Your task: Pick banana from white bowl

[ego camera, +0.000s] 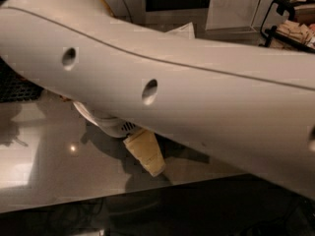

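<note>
My white arm [197, 92] crosses the whole view and hides almost all of the white bowl and the banana. Only a corner of the bowl's crinkled white paper [183, 31] shows above the arm. No banana is in view. My gripper [145, 151] hangs below the arm as a cream-coloured tip over the grey counter [49, 166], under the white wrist [115, 127]. Nothing shows in the gripper.
A black wire rack [275, 18] with stacked items stands at the back right. A dark mat [15, 85] lies at the left edge. The counter's front edge [98, 200] runs along the bottom, with dark floor below.
</note>
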You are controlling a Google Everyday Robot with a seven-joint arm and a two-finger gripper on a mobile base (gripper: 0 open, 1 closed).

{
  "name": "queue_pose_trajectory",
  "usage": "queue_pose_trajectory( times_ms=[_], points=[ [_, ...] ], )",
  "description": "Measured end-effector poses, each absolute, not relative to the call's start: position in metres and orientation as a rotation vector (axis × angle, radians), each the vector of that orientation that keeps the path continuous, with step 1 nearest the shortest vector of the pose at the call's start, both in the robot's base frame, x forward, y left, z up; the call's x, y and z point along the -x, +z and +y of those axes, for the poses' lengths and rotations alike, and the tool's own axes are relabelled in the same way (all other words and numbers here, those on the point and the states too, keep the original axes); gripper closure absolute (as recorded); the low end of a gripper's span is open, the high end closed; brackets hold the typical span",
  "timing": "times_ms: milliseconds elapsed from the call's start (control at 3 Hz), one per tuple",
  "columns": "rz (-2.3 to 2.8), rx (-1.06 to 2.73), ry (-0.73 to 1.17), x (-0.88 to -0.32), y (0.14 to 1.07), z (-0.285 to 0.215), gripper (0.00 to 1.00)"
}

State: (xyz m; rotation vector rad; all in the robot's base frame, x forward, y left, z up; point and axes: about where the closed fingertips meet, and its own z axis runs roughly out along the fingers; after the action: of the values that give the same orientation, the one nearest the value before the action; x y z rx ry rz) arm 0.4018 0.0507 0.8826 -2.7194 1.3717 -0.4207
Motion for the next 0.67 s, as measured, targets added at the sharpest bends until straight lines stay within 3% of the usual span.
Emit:
queue_pose_trajectory(
  times_ms=[333,667],
  points=[
    [1.335,2.539,-0.574,-0.4155,0.9298,0.0708,0.0],
    [1.335,2.539,-0.574,-0.4155,0.9298,0.0708,0.0]
  ],
)
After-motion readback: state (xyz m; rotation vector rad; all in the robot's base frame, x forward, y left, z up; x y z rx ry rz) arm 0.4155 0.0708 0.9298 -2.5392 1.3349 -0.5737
